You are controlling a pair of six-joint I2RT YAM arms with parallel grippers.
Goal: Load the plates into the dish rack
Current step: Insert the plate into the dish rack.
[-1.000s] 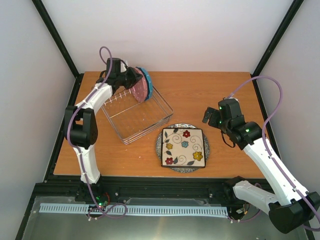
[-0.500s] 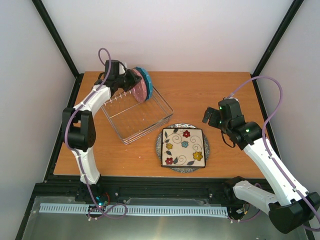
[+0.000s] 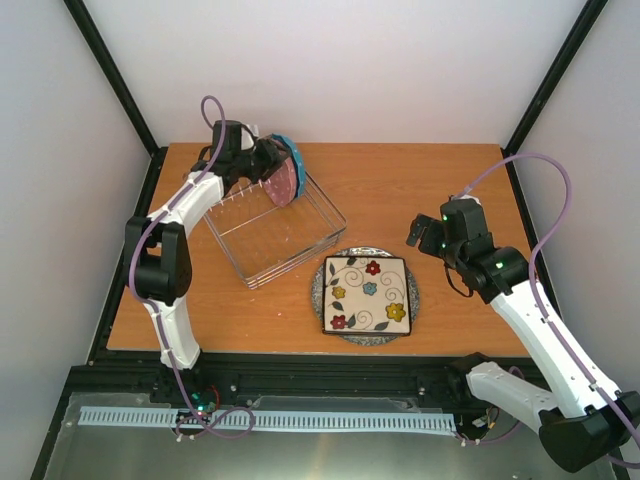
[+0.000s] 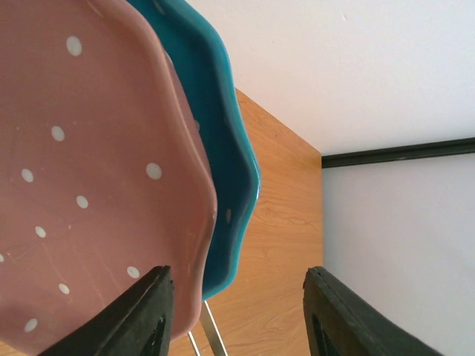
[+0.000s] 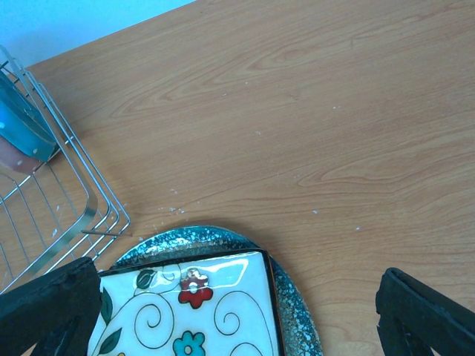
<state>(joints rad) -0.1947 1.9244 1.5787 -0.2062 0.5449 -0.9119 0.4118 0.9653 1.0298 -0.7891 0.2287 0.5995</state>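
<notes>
since the blue plate (image 3: 293, 160) stands in the dish rack (image 3: 275, 245) and both jaws are spread, i'd next close the right jaws on the square plate (image 3: 367, 293).

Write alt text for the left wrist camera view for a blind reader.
A pink white-dotted scalloped plate overlaps a teal scalloped plate behind it, filling the left side. The left gripper is open at the bottom, with wooden table and white wall beyond.
</notes>
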